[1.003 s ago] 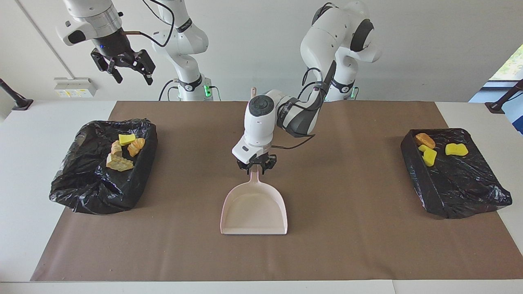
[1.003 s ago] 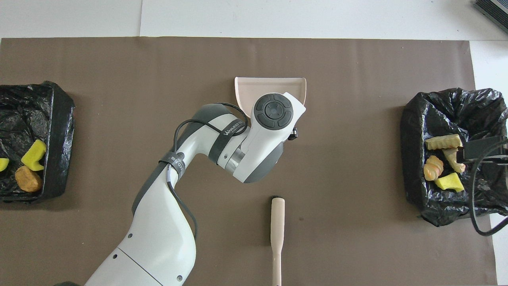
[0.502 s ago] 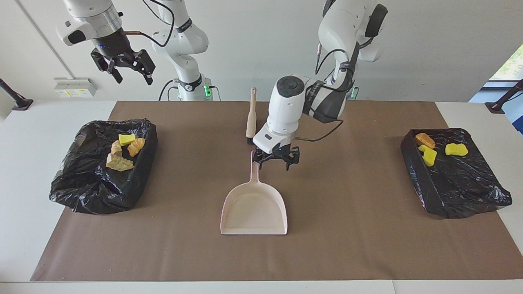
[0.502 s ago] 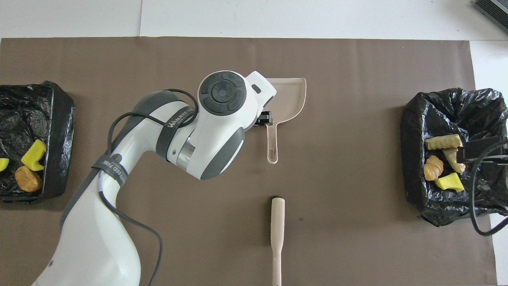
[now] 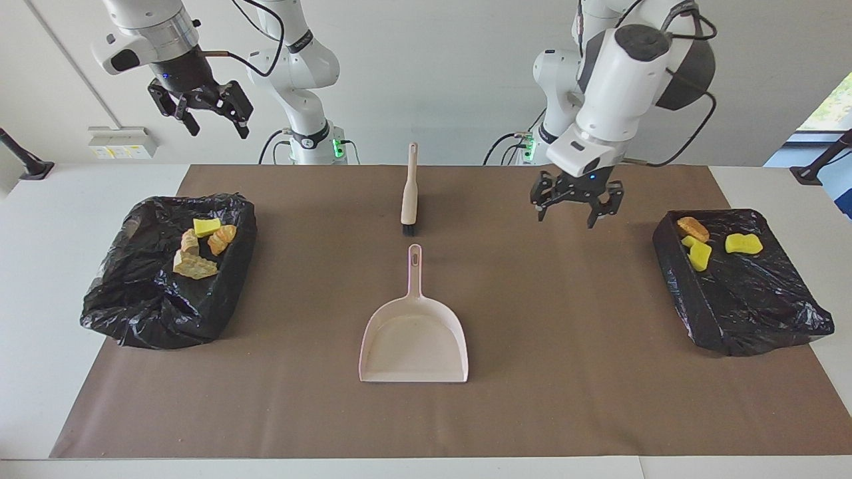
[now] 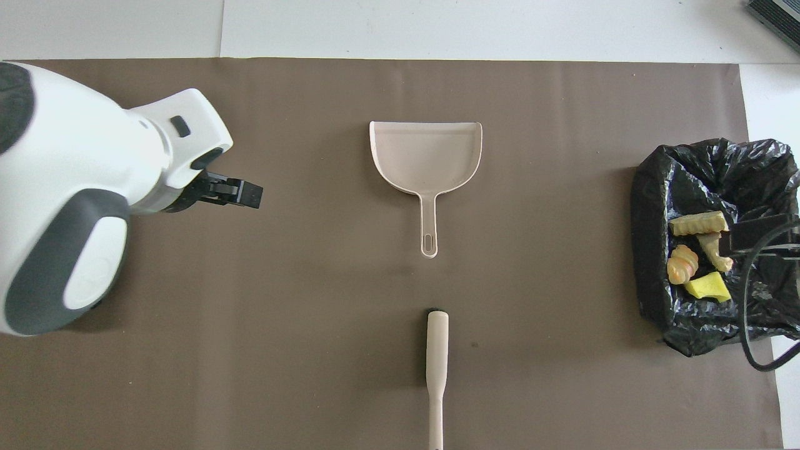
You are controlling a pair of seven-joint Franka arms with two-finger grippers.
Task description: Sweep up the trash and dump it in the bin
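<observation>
The pink dustpan [image 5: 414, 339] [image 6: 427, 156] lies flat and free in the middle of the brown mat, its handle pointing at the robots. The brush [image 5: 409, 193] [image 6: 437, 356] lies nearer to the robots, in line with that handle. Trash lumps [image 5: 200, 246] [image 6: 697, 256] sit in the black-lined bin [image 5: 133, 313] [image 6: 706, 162] at the right arm's end. More trash [image 5: 699, 253] lies in the second bin [image 5: 752, 313] at the left arm's end. My left gripper [image 5: 576, 213] [image 6: 247, 194] hangs open and empty over the mat between the dustpan and that bin. My right gripper [image 5: 219, 126] waits open, high above the first bin.
White table [image 5: 40, 266] borders the mat [image 5: 566, 399] on every side but the robots'. In the overhead view the left arm covers the bin at its end of the table. A cable loops over the bin at the right arm's end.
The left gripper has let go of the dustpan handle, risen and swung toward the left arm's end of the table. Dustpan, brush and right arm have stayed where they were.
</observation>
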